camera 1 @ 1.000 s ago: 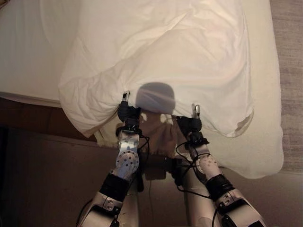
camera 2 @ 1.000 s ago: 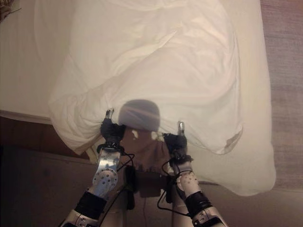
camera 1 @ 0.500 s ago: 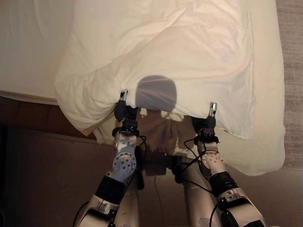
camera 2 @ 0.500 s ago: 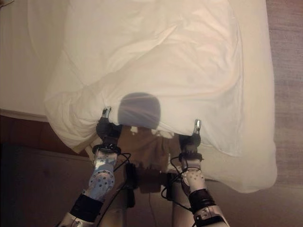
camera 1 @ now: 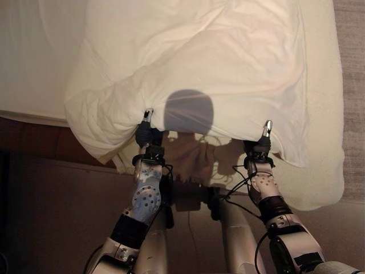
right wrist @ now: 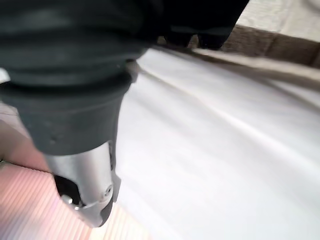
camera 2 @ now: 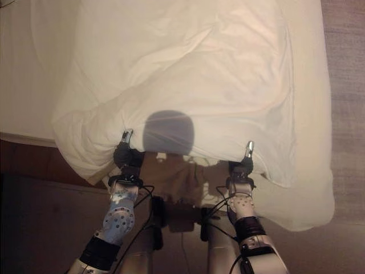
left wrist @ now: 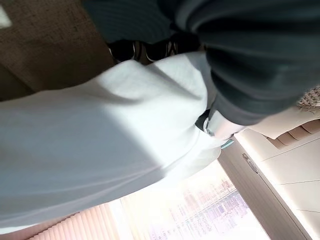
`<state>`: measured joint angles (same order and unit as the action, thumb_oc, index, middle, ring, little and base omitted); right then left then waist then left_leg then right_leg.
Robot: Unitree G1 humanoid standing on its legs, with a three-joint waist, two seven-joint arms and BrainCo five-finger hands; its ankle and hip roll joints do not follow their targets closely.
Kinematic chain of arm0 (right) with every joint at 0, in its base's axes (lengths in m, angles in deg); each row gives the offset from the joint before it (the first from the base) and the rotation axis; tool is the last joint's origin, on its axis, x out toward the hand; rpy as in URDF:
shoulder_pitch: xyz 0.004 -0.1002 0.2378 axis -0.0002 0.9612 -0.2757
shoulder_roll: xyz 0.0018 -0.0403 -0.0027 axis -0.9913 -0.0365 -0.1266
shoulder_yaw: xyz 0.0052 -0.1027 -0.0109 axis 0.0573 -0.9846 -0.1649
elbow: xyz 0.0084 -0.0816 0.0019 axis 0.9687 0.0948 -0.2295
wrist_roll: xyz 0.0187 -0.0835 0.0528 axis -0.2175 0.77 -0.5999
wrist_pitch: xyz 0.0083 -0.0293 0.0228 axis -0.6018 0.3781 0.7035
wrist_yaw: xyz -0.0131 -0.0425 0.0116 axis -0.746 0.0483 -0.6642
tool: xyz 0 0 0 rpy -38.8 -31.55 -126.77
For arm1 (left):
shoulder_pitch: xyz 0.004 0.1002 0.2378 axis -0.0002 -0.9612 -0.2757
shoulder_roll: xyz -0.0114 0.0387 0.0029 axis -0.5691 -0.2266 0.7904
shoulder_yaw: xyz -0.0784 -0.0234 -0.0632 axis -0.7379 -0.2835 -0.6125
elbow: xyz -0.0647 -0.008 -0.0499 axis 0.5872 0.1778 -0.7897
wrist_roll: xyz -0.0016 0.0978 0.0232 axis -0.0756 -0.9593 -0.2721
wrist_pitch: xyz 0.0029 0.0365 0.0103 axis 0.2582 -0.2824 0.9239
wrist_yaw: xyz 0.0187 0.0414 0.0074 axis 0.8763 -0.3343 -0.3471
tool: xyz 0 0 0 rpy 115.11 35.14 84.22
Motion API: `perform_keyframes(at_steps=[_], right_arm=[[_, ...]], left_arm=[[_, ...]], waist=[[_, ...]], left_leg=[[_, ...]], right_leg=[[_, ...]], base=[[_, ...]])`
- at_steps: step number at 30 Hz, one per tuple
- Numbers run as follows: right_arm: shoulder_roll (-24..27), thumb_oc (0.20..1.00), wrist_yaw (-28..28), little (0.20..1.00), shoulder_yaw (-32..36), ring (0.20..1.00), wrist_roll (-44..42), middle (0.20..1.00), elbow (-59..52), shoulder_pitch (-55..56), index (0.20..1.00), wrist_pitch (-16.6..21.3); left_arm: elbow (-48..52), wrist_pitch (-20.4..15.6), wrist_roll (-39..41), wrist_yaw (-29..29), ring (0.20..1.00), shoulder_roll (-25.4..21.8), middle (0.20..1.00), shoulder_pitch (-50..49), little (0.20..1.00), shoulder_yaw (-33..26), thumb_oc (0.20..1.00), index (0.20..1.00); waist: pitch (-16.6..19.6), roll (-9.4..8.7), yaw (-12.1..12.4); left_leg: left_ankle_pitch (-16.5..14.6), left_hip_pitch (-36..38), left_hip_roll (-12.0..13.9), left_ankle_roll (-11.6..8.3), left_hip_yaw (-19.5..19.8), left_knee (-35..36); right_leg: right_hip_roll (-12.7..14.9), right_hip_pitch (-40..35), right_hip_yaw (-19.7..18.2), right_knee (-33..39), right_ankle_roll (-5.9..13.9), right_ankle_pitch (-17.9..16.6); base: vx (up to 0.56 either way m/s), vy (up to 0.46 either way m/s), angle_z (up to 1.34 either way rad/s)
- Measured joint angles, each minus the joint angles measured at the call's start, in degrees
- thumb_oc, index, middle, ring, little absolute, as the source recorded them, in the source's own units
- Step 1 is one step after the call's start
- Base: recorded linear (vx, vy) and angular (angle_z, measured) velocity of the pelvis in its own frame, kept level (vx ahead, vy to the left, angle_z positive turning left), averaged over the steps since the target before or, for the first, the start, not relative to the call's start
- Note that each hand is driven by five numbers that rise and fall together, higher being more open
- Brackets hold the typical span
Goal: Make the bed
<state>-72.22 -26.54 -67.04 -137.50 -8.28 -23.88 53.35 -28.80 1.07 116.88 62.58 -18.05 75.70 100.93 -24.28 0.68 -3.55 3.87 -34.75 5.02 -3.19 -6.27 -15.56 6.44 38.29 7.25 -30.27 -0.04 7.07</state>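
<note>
A white duvet [camera 1: 199, 63] lies rumpled over the bed, and its near edge hangs lifted in front of me. My left hand [camera 1: 149, 134] grips that edge left of the middle, one silver finger showing on top of the cloth. My right hand [camera 1: 261, 147] is open at the same edge further right, a silver finger likewise on top. The edge runs fairly straight between the two hands. In the left wrist view the white cloth [left wrist: 100, 135] passes under the dark cover [left wrist: 250, 60]. The right wrist view has the cloth [right wrist: 225, 150] beside a silver finger [right wrist: 87, 185].
The white bottom sheet [camera 1: 34, 68] lies bare at the left of the bed. A dark brown bed base [camera 1: 40, 142] runs below it at the left. Grey carpet [camera 1: 353, 85] borders the bed's right side. The duvet's right corner [camera 1: 319, 182] lies on the bed, short of its near edge.
My right hand has moved to the right along the duvet's edge. The left hand has stayed nearly in place.
</note>
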Motion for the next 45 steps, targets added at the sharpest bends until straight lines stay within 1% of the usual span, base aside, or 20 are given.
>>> perform_keyframes(at_steps=[6,14,15,16,17,24,27,32,35,36,37,38,42,45], right_arm=[[1.84,1.000,0.83,1.000,0.41,1.000,0.96,1.000,-0.01,0.01,1.000,0.00],[2.17,1.000,1.21,1.000,1.69,1.000,0.96,1.000,-0.14,0.05,1.000,0.01],[2.17,0.435,1.21,0.435,1.73,0.435,0.96,0.435,-0.13,0.09,0.435,0.01],[2.17,0.435,1.21,0.435,1.73,0.435,0.96,0.435,-0.13,0.09,0.435,0.01],[2.17,0.200,1.21,0.200,1.73,0.200,0.96,0.200,-0.13,0.10,0.200,0.01],[2.14,0.200,1.18,0.200,1.75,0.200,1.07,0.200,-1.82,0.89,0.200,0.06],[2.06,0.200,1.24,0.200,1.75,0.200,1.58,0.200,-4.20,1.47,0.200,0.19],[0.99,0.200,2.05,0.200,1.67,0.200,3.27,0.200,-11.65,3.94,0.200,1.80],[0.75,0.200,2.03,0.200,1.64,0.200,4.05,0.200,-12.80,4.31,0.200,1.88],[0.44,0.200,2.03,0.200,1.58,0.200,4.30,0.200,-13.72,4.72,0.200,2.13],[0.26,0.200,2.03,0.200,1.54,0.200,4.35,0.200,-14.56,5.14,0.200,2.15],[0.17,0.200,1.94,0.200,1.29,0.200,4.54,0.200,-15.83,5.99,0.200,2.16],[0.17,0.200,1.42,0.200,1.32,0.200,4.74,0.200,-17.22,6.95,0.200,2.28],[0.15,0.200,0.81,0.200,1.32,0.200,4.85,0.200,-18.44,7.88,0.200,2.29]], left_arm=[[0.18,0.00,-0.04,0.01,0.200,0.00,0.200,-0.05,0.200,0.00,0.200,0.200],[0.22,0.00,-0.08,0.34,0.200,0.00,0.200,-0.05,0.200,-0.02,0.200,0.200],[0.22,0.00,-0.09,0.41,0.200,0.00,0.200,-0.05,0.200,-0.09,0.200,0.200],[0.22,0.00,-0.09,0.50,0.200,0.00,0.200,-0.05,0.200,-0.14,0.200,0.200],[0.22,0.00,-0.14,0.63,0.200,0.00,0.200,-0.04,0.200,-0.15,0.200,0.200],[0.22,0.00,-1.51,1.04,0.200,0.01,0.200,-0.12,0.200,-0.52,0.200,0.200],[0.22,0.00,-1.50,1.07,0.200,0.14,0.200,-0.19,0.200,-0.99,0.200,0.200],[0.20,-0.01,-1.29,1.26,0.200,0.55,0.200,-0.32,0.200,-2.56,0.200,0.200],[0.19,-0.01,-1.24,1.31,0.200,0.59,0.200,-0.33,0.200,-3.09,0.200,0.200],[0.19,-0.01,-1.00,1.31,0.269,0.67,0.269,-0.33,0.269,-3.35,0.269,0.269],[0.18,-0.01,-0.77,1.30,0.269,0.85,0.269,-0.33,0.269,-3.60,0.269,0.269],[0.18,-0.01,-0.69,1.31,1.000,1.46,1.000,-0.33,1.000,-4.24,1.000,1.000],[0.19,-0.03,0.53,1.02,1.000,2.53,1.000,-0.74,1.000,-6.37,1.000,1.000],[0.18,-0.08,0.83,1.02,1.000,2.80,1.000,-0.92,1.000,-7.86,1.000,1.000]], waist=[[0.00,0.00,-0.04],[0.00,0.00,-0.09],[0.00,0.00,-0.09],[0.00,0.00,-0.11],[0.00,0.00,-0.12],[0.00,0.00,-0.14],[0.02,0.03,-0.18],[0.03,0.05,-0.09],[0.05,0.08,-0.17],[0.06,0.09,-0.21],[0.06,0.10,-0.24],[0.06,0.11,-0.35],[0.08,0.13,-0.27],[0.12,0.16,-0.34]], left_leg=[[-0.20,0.00,0.03,0.13,-0.06,0.00],[-0.22,0.03,0.08,0.06,-0.13,-0.04],[-0.21,0.04,0.10,0.04,-0.17,-0.04],[-0.17,0.05,0.12,-0.02,-0.19,-0.04],[-0.15,0.06,0.15,-0.06,-0.23,-0.03],[-0.09,0.17,0.29,-0.15,-0.60,0.19],[-0.08,0.29,0.41,-0.16,-0.98,0.32],[-0.05,0.74,0.55,-0.18,-1.47,0.52],[-0.05,1.23,0.56,-0.18,-1.55,0.63],[-0.05,1.36,0.54,-0.17,-1.60,0.72],[-0.05,1.43,0.52,-0.17,-1.61,0.86],[-0.06,1.55,0.53,-0.17,-1.62,1.03],[-0.23,1.61,0.58,0.05,-1.91,1.04],[-0.27,1.54,0.76,-0.16,-2.15,1.10]], right_leg=[[-0.11,0.09,-0.21,0.01,0.00,0.00],[-0.21,0.11,-0.29,0.03,-0.01,0.00],[-0.23,0.11,-0.32,0.03,-0.01,-0.01],[-0.23,0.11,-0.33,0.04,-0.01,-0.01],[-0.24,0.11,-0.33,0.04,-0.02,-0.01],[-0.34,0.15,-0.46,0.29,-0.03,-0.02],[-0.45,0.15,-0.63,0.57,-0.07,-0.07],[-0.59,0.02,-0.95,0.58,-0.16,-0.14],[-0.65,-0.31,-1.15,0.52,-0.15,-0.14],[-0.67,-0.32,-1.26,0.40,-0.15,-0.14],[-0.68,-0.30,-1.32,0.37,-0.15,-0.14],[-0.70,-0.28,-1.36,0.30,-0.15,-0.14],[-0.81,0.00,-1.77,0.36,-0.14,-0.12],[-0.98,0.07,-1.89,0.29,-0.15,-0.12]], base=[[0.00,0.000,0.00],[0.00,0.000,0.00],[0.00,0.000,0.00],[0.00,0.000,0.00],[0.00,0.000,0.00],[0.00,-0.002,0.00],[0.00,-0.021,-0.05],[0.00,-0.025,-0.05],[0.01,-0.012,-0.02],[0.00,0.000,0.00],[0.00,0.000,0.00],[0.00,0.000,0.00],[0.01,-0.005,-0.03],[0.01,-0.012,-0.03]])
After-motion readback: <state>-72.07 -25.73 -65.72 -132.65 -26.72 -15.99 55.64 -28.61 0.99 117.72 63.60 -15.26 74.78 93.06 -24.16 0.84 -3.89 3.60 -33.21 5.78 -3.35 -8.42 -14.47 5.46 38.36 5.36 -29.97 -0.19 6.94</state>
